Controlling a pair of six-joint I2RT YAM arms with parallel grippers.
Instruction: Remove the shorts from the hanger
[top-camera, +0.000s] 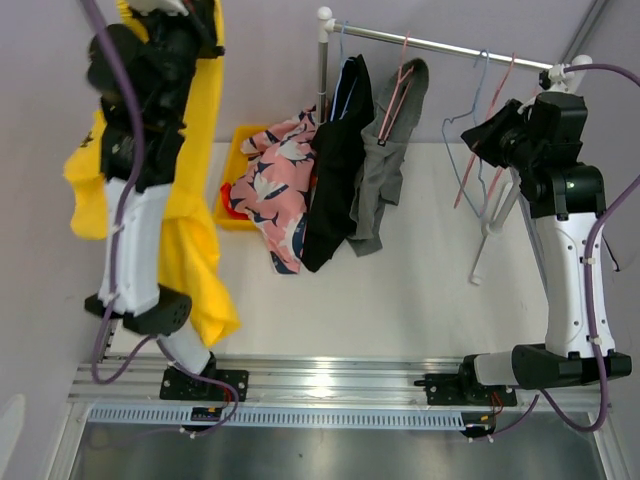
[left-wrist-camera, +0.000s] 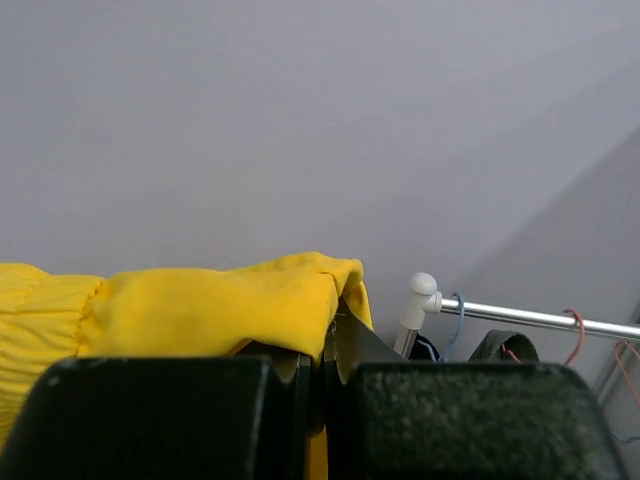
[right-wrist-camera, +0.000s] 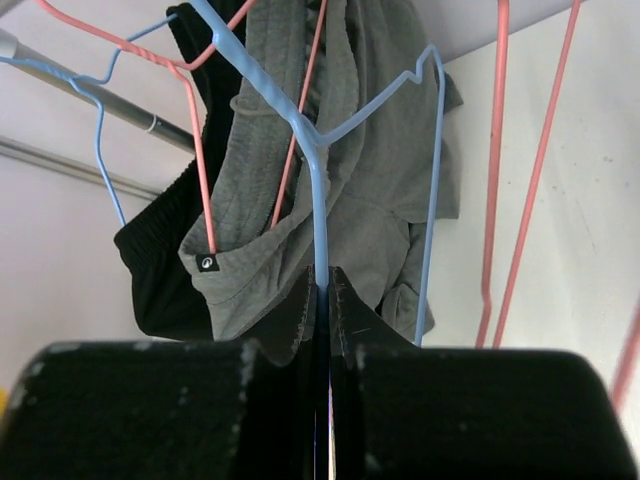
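My left gripper (left-wrist-camera: 328, 335) is raised high at the far left and is shut on the large yellow shorts (top-camera: 190, 230), which drape down along the arm; the yellow cloth (left-wrist-camera: 200, 305) lies over its left finger. My right gripper (right-wrist-camera: 323, 285) is shut on a shoulder arm of an empty blue hanger (right-wrist-camera: 320, 150) that hangs on the rack rod (top-camera: 440, 45). The black shorts (top-camera: 335, 170) and the grey shorts (top-camera: 385, 160) hang at the rod's left end. The pink patterned shorts (top-camera: 280, 190) lie half over a yellow bin (top-camera: 240, 140), with the orange-red shorts (top-camera: 232, 200) inside.
Empty pink hangers (top-camera: 490, 140) hang beside the blue one near the right gripper (top-camera: 478, 135). The rack's white legs (top-camera: 490, 230) stand on the table at the right. The grey shorts (right-wrist-camera: 370, 190) hang on a pink hanger (right-wrist-camera: 200, 150).
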